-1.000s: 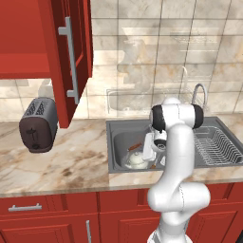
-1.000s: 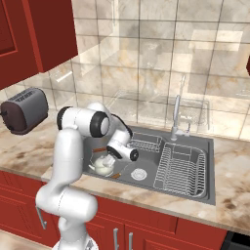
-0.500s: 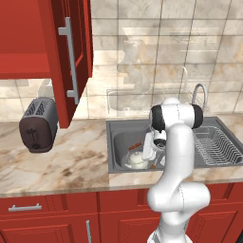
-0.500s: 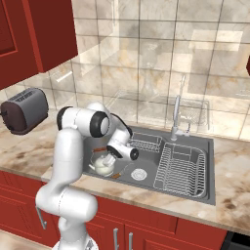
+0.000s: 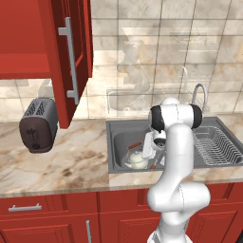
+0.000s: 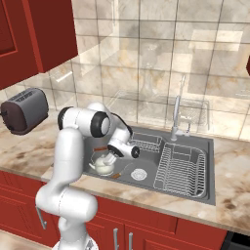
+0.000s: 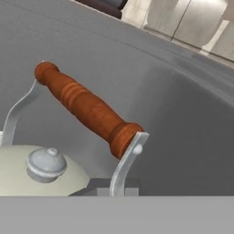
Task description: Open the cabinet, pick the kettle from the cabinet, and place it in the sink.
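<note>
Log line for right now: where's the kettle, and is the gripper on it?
kettle: down in sink, left basin | gripper: shut, low at the kettle's wire handle, grip unclear | cabinet: door open

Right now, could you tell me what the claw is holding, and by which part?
Probably the kettle, by its wire handle beside the brown bar; the shut claw hides the contact, so I cannot be sure.

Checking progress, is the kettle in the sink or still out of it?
In. The kettle sits low inside the sink basin, its walls around it.
</note>
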